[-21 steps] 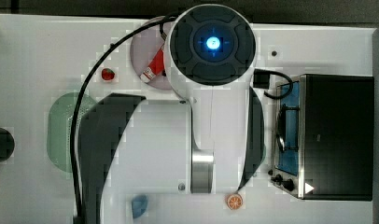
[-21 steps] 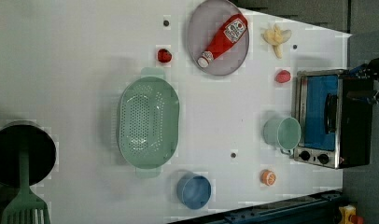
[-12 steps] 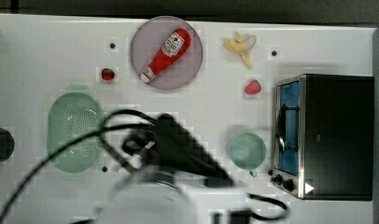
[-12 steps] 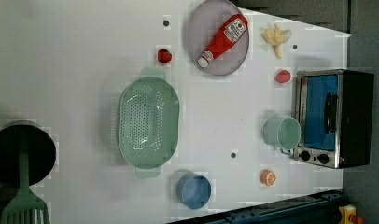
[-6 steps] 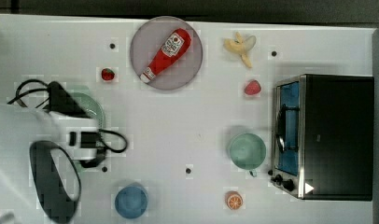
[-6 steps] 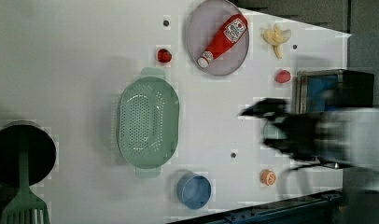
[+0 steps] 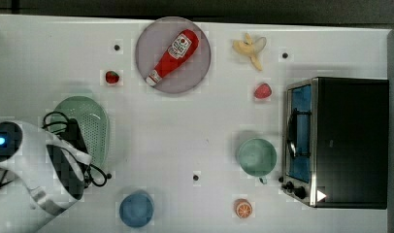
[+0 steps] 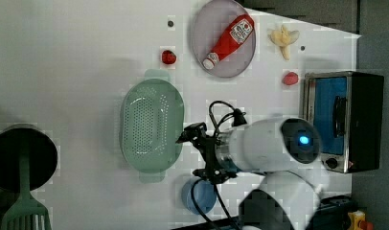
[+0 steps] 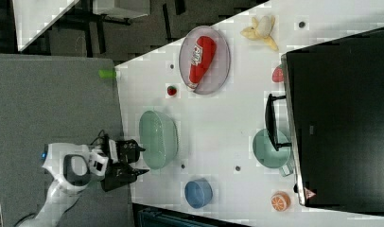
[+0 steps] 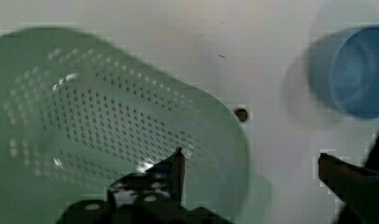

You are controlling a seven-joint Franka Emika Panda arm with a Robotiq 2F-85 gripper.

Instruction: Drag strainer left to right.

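My pincer (image 10: 249, 156) spread wide, nothing held, straddling near rim of strainer (image 10: 99, 121). Plan: drop one finger inside wall, one outside, pinch, drag slow, dodge blue cup (image 10: 353, 70) nearby.

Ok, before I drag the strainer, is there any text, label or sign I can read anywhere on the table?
Ketchup bottle label: print is there, too blurred to read.
Toaster oven, near the knobs: a small white triangle mark, no letters legible.
Toaster oven in the right view: a small red triangle sign, its content too small to read.
Strainer, blue cup, green cup: no writing visible.
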